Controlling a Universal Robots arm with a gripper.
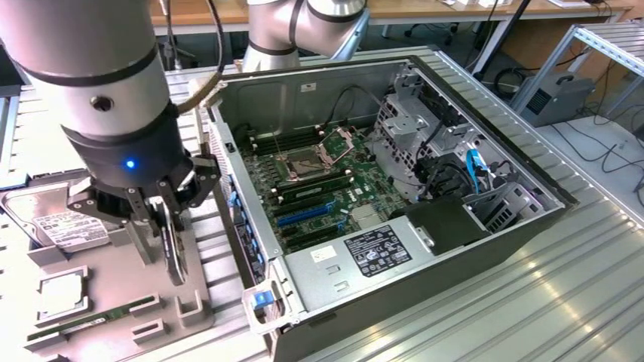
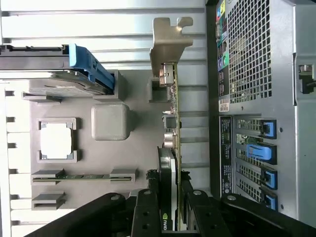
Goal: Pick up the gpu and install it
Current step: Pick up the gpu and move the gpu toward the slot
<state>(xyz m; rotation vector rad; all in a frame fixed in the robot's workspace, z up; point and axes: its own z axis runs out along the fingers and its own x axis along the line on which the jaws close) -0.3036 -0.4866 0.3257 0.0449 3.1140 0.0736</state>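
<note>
My one gripper (image 1: 166, 226) (image 2: 170, 200) is closed narrow on the one gpu (image 1: 175, 256) (image 2: 169, 163), fingers pinching both faces of the card. It stands on edge above the grey tray (image 1: 105, 264) (image 2: 94, 158), just beside the outer wall of the open computer case (image 1: 302, 83). I cannot tell whether its lower edge clears the tray.

Also on the tray are one hard drive (image 1: 69, 228), one processor (image 1: 62, 292) (image 2: 56, 140) and one RAM stick (image 1: 90, 320) (image 2: 84, 176). The case's rear shows four blue tabs (image 2: 268, 128). Its side wall stands between the card and the motherboard (image 1: 322, 188).

Everything sits on a slotted aluminium table (image 1: 503, 302). Behind it are desks and loose cables.
</note>
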